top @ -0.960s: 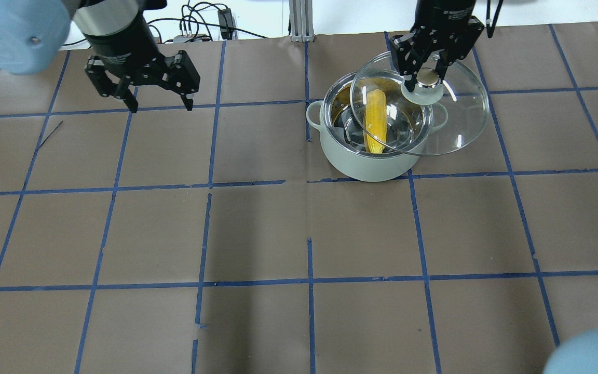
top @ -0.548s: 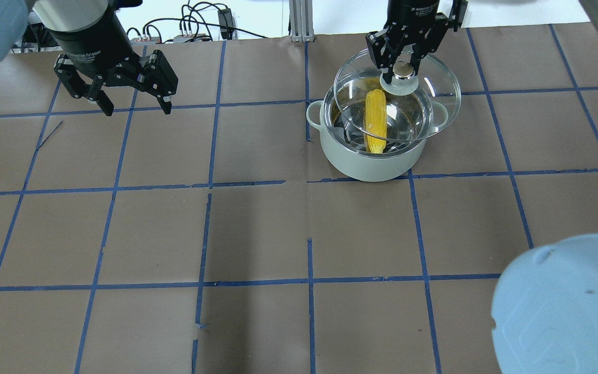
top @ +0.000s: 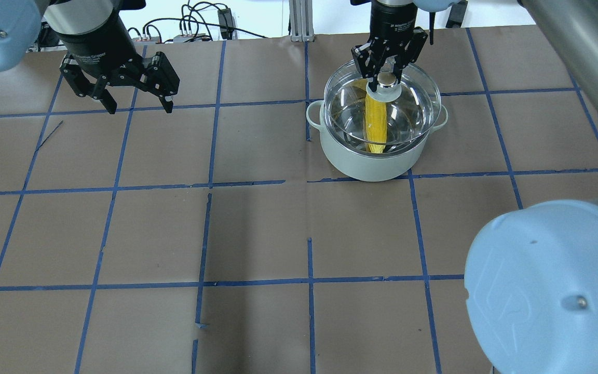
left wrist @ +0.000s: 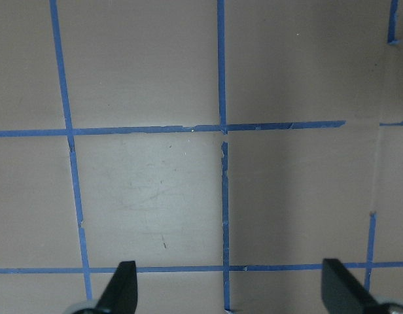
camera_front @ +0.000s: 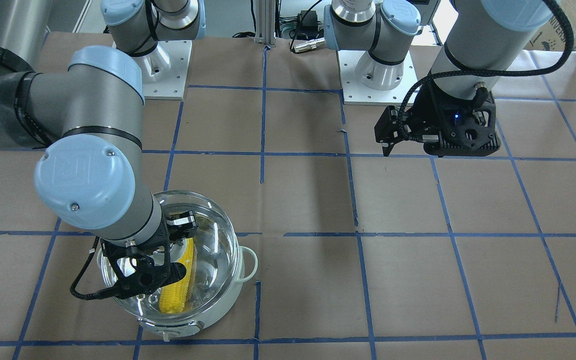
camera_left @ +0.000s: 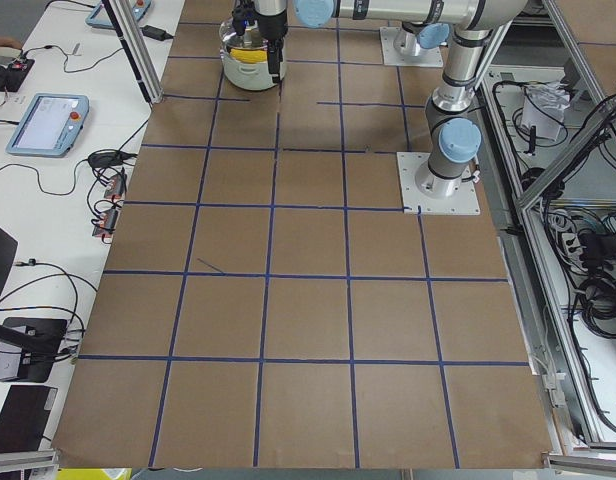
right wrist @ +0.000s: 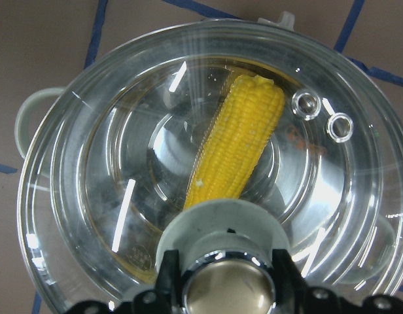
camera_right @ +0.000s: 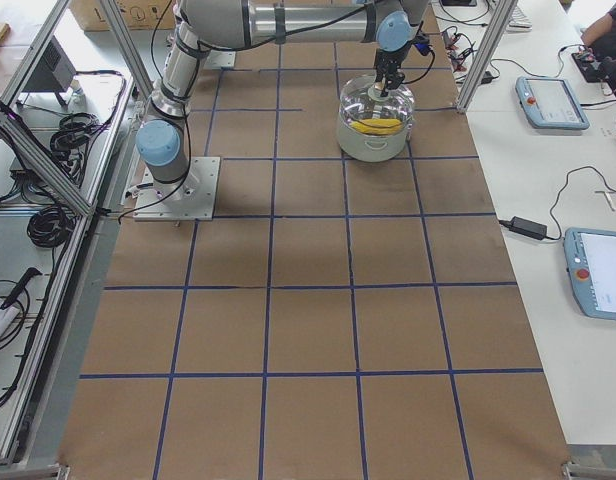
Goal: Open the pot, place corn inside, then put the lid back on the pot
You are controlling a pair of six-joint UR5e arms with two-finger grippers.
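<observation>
At the left of the overhead view, the left gripper (top: 139,108) is held above the bare brown surface (top: 257,228), well apart from the task's things. Its jaws are spread wide and nothing is carried; in the left wrist view only gridded paper is seen between the fingertips. Over the last second it has been drawn slightly further toward the left edge, away from the work.

Further right, the pot (top: 366,166) stands on the surface with the corn (top: 375,122) lying inside its steel bowl, lengthwise across the bottom. That part of the task can be judged as finished.

The main change is found at the lid (top: 416,101). A second ago it was held off to the pot's right and tilted, so that only part of the opening was covered. Half a second ago it had been brought closer. Now it is centred over the pot, its rim nearly matching the pot's rim in the right wrist view. Whether the glass is fully seated or held just above the rim cannot be told.

The right gripper (top: 388,78) remains clamped on the knob (top: 388,80). The last step is therefore judged nearly complete: the lid would need to be settled, then released, and the gripper lifted clear without dragging it.
</observation>
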